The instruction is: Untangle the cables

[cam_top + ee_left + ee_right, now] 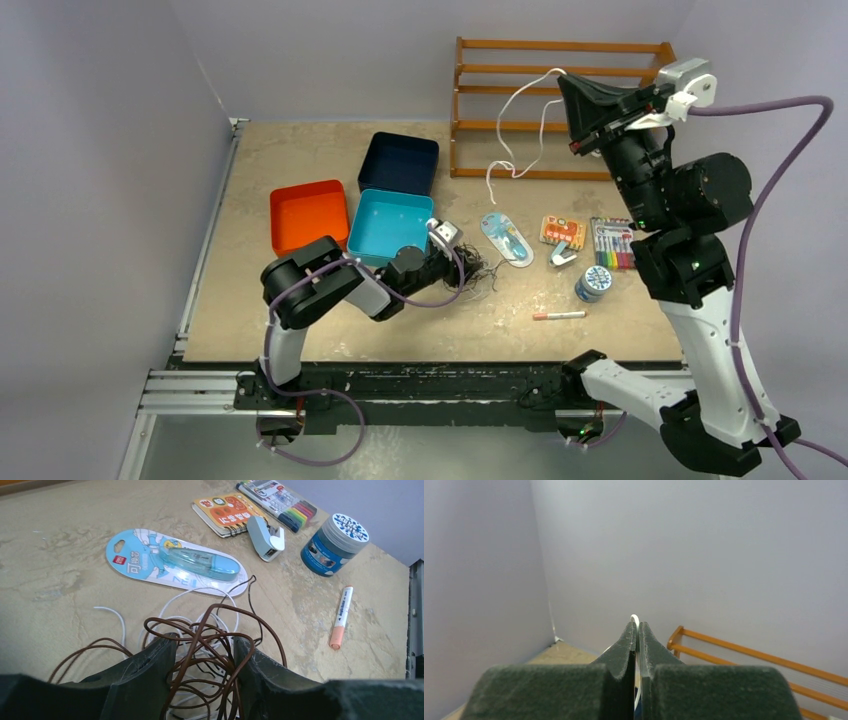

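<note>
– Right pincer (566, 80), raised at 1 o'clock of the table (500, 335): how are its jaws seen?

– They are pressed together on a white cable (635, 617), whose small loop is shown poking out past the fingertips in the right wrist view. The cable is held high and is draped down in long curves in front of a wooden rack (560, 45). Its lower end is seen at 7 o'clock of the pincer, apart from the other wires.

– And where are the remaining cables found?

– A tangle of cables (200, 630), dark brown and white, is laid on the table, just toward 5 o'clock of its middle. It is straddled by the left pincer (205, 641), which is lowered to the tabletop. Its jaws are spread, and brown loops are passed loosely through the gap.

– What is set around the tangle?

– In the left wrist view, a correction tape pack (175, 562) is laid at 12 o'clock of it. A notebook (227, 512), a stapler (266, 537) and a marker set (280, 500) are lined up toward 1 o'clock. A blue jar (334, 545) is stood at 2 o'clock, and a pen (341, 617) is laid at 3 o'clock. From above, an orange box (308, 220), a teal box (390, 225) and a navy box (398, 165) are grouped at 10 o'clock of the tangle.
</note>
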Available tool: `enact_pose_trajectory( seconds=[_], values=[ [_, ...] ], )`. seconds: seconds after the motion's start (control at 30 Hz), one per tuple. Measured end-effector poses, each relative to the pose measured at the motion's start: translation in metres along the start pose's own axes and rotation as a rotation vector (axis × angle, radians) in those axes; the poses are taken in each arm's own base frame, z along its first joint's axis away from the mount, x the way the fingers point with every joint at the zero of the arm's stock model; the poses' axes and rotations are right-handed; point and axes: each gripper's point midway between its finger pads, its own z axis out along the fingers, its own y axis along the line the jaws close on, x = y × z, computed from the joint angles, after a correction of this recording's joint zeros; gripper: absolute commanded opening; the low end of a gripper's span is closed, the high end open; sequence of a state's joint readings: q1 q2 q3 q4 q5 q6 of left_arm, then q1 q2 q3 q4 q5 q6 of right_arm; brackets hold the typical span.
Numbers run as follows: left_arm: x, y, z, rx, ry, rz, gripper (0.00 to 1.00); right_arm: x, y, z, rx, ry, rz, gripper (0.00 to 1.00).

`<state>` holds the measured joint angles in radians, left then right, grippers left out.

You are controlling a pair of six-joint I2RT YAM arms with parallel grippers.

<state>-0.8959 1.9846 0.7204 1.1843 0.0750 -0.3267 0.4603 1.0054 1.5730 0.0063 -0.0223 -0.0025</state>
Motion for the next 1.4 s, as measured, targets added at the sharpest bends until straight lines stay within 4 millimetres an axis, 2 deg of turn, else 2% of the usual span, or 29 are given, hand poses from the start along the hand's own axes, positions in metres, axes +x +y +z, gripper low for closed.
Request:
enact_pose_trajectory(
  seconds=[0.2, 0.47, 0.63, 0.73, 0.8, 0.87, 0.93, 1.0, 1.13, 1.3, 1.4],
  values=[
    [0.013, -0.011, -0.003, 0.010, 0.036, 0.011, 0.44, -0.022, -0.014, -0.002, 0.073, -0.047, -0.044, 0.00],
    [0.030, -0.004, -0.015, -0.019, 0.076, 0.009, 0.45, -0.055, -0.028, -0.007, 0.146, -0.133, -0.075, 0.00],
    [0.034, -0.002, -0.021, -0.030, 0.100, 0.008, 0.50, -0.054, -0.032, -0.003, 0.166, -0.131, -0.081, 0.00],
    [0.019, -0.005, -0.024, -0.036, 0.095, 0.016, 0.52, -0.044, -0.034, 0.002, 0.176, -0.111, -0.084, 0.00],
    [-0.001, -0.008, -0.026, -0.041, 0.072, 0.024, 0.54, -0.032, -0.034, 0.006, 0.178, -0.085, -0.086, 0.00],
    [-0.022, -0.012, -0.030, -0.046, 0.045, 0.029, 0.57, -0.014, -0.036, 0.008, 0.184, -0.045, -0.088, 0.00],
    [-0.043, -0.015, -0.035, -0.056, 0.014, 0.034, 0.64, 0.003, -0.036, 0.011, 0.186, -0.007, -0.089, 0.00],
    [-0.059, -0.017, -0.040, -0.070, -0.006, 0.035, 0.66, 0.023, -0.037, 0.014, 0.187, 0.035, -0.089, 0.00],
    [-0.077, -0.017, -0.052, -0.099, -0.006, 0.035, 0.66, 0.052, -0.036, 0.016, 0.184, 0.099, -0.083, 0.00],
    [-0.094, -0.016, -0.070, -0.140, 0.005, 0.037, 0.67, 0.065, -0.036, 0.016, 0.183, 0.119, -0.074, 0.00],
    [-0.109, -0.012, -0.083, -0.186, -0.010, 0.035, 0.72, 0.068, -0.035, 0.018, 0.177, 0.123, -0.071, 0.00]
  ],
)
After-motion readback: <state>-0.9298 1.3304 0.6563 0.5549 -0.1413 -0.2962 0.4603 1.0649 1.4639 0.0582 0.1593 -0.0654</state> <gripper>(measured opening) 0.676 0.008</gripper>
